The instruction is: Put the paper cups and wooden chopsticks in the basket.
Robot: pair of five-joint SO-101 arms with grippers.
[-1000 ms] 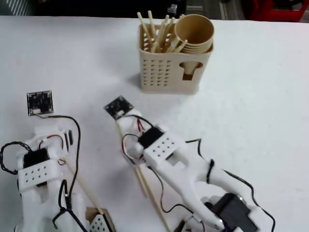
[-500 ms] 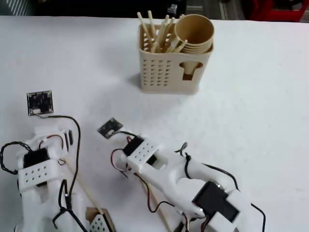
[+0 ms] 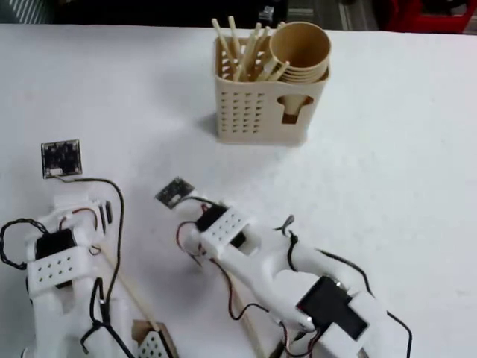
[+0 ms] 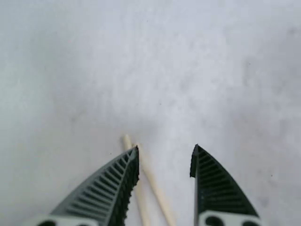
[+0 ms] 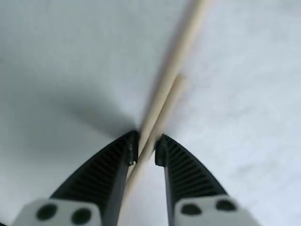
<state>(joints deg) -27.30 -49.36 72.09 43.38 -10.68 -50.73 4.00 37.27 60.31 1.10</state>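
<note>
Seen from the right wrist: chopsticks [image 5: 175,70] cropped by the frame edge, near ends lost between the pinching fingers of the right gripper [image 5: 146,136]. From the left wrist: second pair [image 4: 157,195] cut by the edge, partly behind one finger of the spread left gripper [image 4: 165,147]. From above: both pairs largely covered by the left arm [image 3: 52,276] and right arm [image 3: 268,261], both cropped at the bottom; cups [image 3: 300,52] half sunk in the basket [image 3: 257,112].
</note>
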